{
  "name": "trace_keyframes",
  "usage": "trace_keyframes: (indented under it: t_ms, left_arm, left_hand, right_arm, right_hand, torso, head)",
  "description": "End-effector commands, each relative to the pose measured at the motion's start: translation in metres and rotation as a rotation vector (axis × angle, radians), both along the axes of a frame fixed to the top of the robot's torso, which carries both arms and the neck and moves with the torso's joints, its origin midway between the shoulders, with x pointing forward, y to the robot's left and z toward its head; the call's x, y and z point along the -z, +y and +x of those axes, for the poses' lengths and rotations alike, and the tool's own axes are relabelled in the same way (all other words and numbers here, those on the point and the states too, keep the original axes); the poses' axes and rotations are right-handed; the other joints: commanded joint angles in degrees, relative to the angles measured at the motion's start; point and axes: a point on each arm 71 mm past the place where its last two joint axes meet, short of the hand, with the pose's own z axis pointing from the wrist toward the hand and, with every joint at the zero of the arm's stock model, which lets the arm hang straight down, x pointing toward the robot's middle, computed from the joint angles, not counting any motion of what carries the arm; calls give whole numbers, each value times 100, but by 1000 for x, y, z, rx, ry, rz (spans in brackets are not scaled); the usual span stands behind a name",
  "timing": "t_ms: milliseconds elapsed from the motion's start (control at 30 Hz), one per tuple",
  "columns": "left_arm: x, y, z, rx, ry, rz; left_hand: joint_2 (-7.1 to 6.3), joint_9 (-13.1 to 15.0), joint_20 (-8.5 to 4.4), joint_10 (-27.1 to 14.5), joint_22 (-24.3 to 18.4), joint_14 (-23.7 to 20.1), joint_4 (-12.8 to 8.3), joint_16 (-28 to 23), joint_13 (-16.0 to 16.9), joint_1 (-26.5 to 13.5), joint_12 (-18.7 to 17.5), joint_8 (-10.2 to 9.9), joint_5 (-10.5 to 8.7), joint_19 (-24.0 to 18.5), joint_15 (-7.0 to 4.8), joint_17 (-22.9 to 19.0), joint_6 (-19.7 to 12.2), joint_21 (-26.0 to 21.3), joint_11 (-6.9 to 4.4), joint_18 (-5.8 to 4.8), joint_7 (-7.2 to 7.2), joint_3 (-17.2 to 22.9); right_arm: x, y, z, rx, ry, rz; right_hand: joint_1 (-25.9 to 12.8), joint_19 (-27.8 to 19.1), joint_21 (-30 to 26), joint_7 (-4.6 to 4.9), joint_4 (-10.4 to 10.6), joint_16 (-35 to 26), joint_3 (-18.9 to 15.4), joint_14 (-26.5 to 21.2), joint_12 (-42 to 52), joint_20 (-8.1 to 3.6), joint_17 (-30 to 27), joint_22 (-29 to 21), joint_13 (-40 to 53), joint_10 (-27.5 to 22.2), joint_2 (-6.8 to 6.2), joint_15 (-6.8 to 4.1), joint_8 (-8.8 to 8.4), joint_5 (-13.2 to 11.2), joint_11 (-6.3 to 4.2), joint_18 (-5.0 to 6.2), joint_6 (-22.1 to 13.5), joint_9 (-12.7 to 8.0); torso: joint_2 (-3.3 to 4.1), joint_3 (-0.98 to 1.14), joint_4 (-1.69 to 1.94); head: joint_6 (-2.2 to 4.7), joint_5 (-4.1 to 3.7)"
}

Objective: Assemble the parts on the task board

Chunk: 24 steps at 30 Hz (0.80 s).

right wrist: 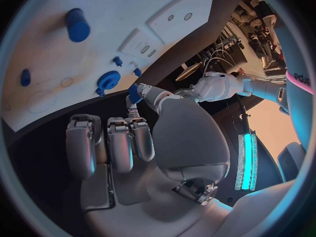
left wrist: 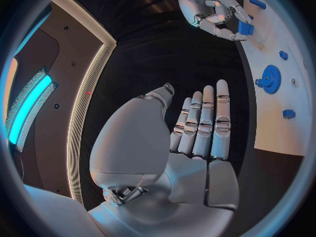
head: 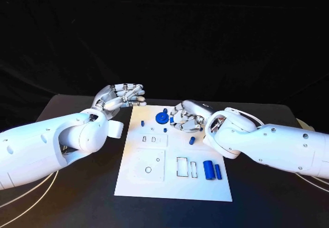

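Note:
The white task board (head: 171,183) lies in the middle of the black table. My right hand (head: 185,116) hovers over its far part and pinches a small blue part (left wrist: 245,28) between thumb and a finger; the right wrist view shows the part (right wrist: 134,94) at the thumb tip. A blue gear (head: 161,117) stands on the board just left of that hand. My left hand (head: 122,97) is raised beside the board's far left corner, its fingers (left wrist: 204,126) straight and holding nothing. Two blue cylinders (head: 212,170) lie on the board's near right part.
Small blue pieces sit on the board at its far left (head: 142,123), below the gear (head: 165,129) and under my right forearm (head: 192,140). Empty cutouts (head: 182,166) mark the board's middle and near part. Bare black table (head: 82,190) lies on both sides.

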Motion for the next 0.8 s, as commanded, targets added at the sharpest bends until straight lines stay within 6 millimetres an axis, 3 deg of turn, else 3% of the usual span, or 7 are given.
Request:
trace_keyframes:
  t_ms: [33, 200, 367, 500, 600, 733, 800]
  left_arm:
    - [-1, -3, 0, 15, -2, -14]
    - [0, -3, 1, 13, 0, -14]
    - [0, -4, 1, 13, 1, -16]
    - [-1, -4, 0, 14, 0, -21]
    - [-1, -3, 0, 12, -1, -22]
    - [-1, -3, 0, 12, 0, -23]
    - [-1, -3, 0, 12, 0, -23]
  left_hand:
    - [28, 6, 0, 36, 9, 52, 5, 32, 5, 37, 24, 0, -13, 45, 0, 9, 33, 23, -13, 41, 128, 24]
    - [29, 7, -3, 37, 11, 57, 6, 39, 5, 35, 24, 0, -13, 52, -2, 14, 35, 27, -12, 41, 129, 24]
    - [29, 8, -6, 39, 12, 63, 6, 46, 5, 35, 25, 1, -13, 59, -4, 19, 37, 32, -13, 41, 129, 24]
    - [45, 8, -12, 34, 15, 72, 32, 69, 4, 1, 23, -2, -13, 75, -4, 36, 38, 41, -8, 37, 138, 17]
    - [45, 8, -12, 34, 15, 72, 32, 69, 4, 1, 23, -2, -13, 75, -4, 36, 38, 41, -8, 37, 138, 17]
    - [56, 8, -14, 31, 16, 73, 42, 77, 3, -10, 22, -4, -13, 80, -4, 43, 38, 45, -7, 36, 140, 18]
    - [56, 8, -14, 31, 16, 73, 42, 77, 3, -10, 22, -4, -13, 80, -4, 43, 38, 45, -7, 36, 140, 18]
  right_arm:
    - [10, 13, -3, -26, 9, -90]
    - [20, 30, -7, -55, 11, -130]
    - [28, 44, -12, -78, -3, -174]
    - [34, 52, -16, -85, -16, -202]
    - [36, 56, -18, -85, -26, -216]
    - [39, 59, -20, -80, -33, -227]
    - [40, 61, -20, -80, -35, -234]
  right_hand:
    - [60, 120, -41, -28, 5, 16, 34, 527, -24, -28, 1240, 699, 1065, 276, 93, -33, 72, 22, -15, -89, 15, 162]
    - [48, 121, -41, -24, 10, 15, 35, 526, -28, -27, 1236, 700, 1060, 272, 92, -32, 70, 21, -13, -89, 14, 162]
    - [14, 123, -40, -25, 21, 16, 33, 526, -28, -25, 1239, 703, 1061, 273, 80, -28, 73, 9, -10, -90, 25, 165]
    - [4, 124, -39, -26, 24, 17, 32, 527, -32, -24, 1242, 705, 1057, 269, 75, -27, 74, 5, -11, -91, 30, 166]
    - [-19, 125, -39, -28, 27, 14, 28, 525, -46, -23, 1233, 706, 1040, 256, 56, -27, 75, -5, -13, -91, 38, 168]
    - [-55, 127, -39, -27, 37, 16, 23, 527, -45, -22, 1240, 708, 1043, 258, 29, -27, 66, -7, -13, -91, 33, 165]
    - [-77, 134, -31, -27, 43, 17, 19, 528, -40, -22, 1245, 719, 1049, 263, 14, -27, 61, -10, -12, -94, 32, 164]
  torso:
    - [-27, -26, 15]
    - [-38, -32, 15]
    - [-26, -23, 26]
    - [-18, -29, 17]
    - [-22, -18, 6]
    - [-23, -16, 16]
    - [-24, -21, 17]
  head:
    - [-42, 23]
    - [-44, 33]
    - [-54, 43]
    - [-66, 2]
    - [-80, 13]
    - [-88, -17]
    - [-92, 3]
